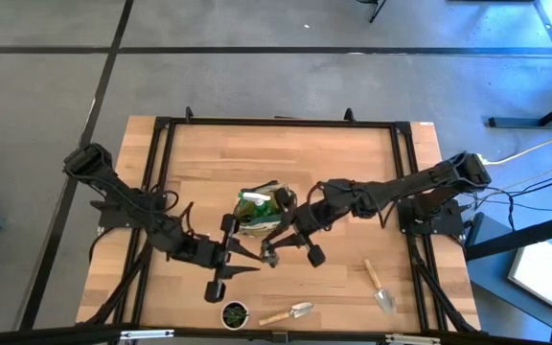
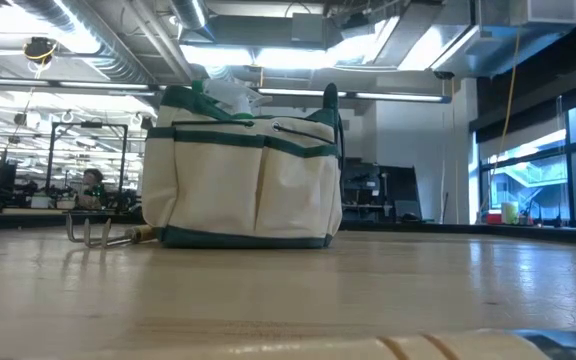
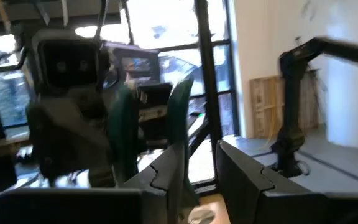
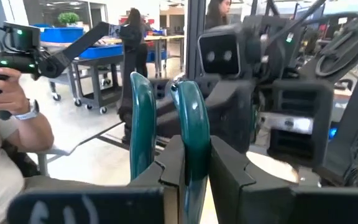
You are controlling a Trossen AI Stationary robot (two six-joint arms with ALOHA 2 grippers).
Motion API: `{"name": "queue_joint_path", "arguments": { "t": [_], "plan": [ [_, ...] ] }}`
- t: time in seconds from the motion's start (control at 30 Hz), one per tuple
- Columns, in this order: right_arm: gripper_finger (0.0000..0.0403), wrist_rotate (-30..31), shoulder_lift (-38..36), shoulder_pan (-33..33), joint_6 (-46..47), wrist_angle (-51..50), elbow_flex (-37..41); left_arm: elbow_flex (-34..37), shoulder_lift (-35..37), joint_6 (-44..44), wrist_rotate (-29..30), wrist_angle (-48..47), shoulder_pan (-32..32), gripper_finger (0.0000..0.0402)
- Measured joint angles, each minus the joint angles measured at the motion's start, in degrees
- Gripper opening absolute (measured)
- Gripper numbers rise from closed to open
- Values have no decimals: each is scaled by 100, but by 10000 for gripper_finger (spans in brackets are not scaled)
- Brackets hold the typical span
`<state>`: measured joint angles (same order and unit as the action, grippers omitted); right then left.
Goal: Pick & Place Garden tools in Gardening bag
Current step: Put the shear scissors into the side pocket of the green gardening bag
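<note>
Gardening bag (image 1: pixel 257 213) stands mid-desk (image 1: pixel 286 153). Both arms meet just in front of it. Right end effector (image 4: pixel 187 163) pinches one green handle of a garden tool between nearly closed fingers. Left end effector (image 3: pixel 199 163) also at the green handles (image 3: pixel 178 121); grip cannot be told. Two trowels (image 1: pixel 380 286) (image 1: pixel 288 312) lie near the front edge, a potted plant (image 1: pixel 235 313) beside one. A fork (image 2: pixel 103 232) lies beside the bag.

overhead camera looks straight down; low one sits level, close to the gardening bag (image 2: pixel 243 170) both share.
</note>
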<state>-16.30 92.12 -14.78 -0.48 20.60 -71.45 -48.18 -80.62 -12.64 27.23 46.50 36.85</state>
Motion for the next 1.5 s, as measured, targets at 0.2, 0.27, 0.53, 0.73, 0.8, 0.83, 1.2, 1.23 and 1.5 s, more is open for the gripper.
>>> {"name": "queue_joint_path", "arguments": {
  "t": [0.2, 0.27, 0.53, 0.73, 0.8, 0.83, 1.2, 1.23, 1.5],
  "plan": [
    [47, 130, 15, -47, -45, -54, -56, 0, 0, -51, 509, -57, 144, 111],
    [47, 132, 13, -76, -98, 14, -56, 0, 0, -28, 699, -67, 142, 121],
    [47, 751, 13, -193, -282, 7, -56, 0, 0, -11, 462, -111, 86, 141],
    [47, 1089, 17, -225, -362, -16, -56, 0, 0, -11, 477, -108, 82, 141],
    [47, 1089, 17, -223, -361, -16, -56, 0, 0, -12, 448, -105, 81, 141],
    [47, 1087, 17, -223, -359, -16, -56, 0, 0, -16, 410, -108, 79, 141],
    [47, 1071, 20, -225, -298, 2, -54, 0, 0, 122, -151, -119, -81, 140],
    [47, 1074, 20, -225, -298, 0, -53, 0, 0, 140, -175, -124, -107, 140],
    [47, 1126, 164, -219, -299, 193, -48, 0, -29, 149, -165, -138, -137, 139]
  ]
}}
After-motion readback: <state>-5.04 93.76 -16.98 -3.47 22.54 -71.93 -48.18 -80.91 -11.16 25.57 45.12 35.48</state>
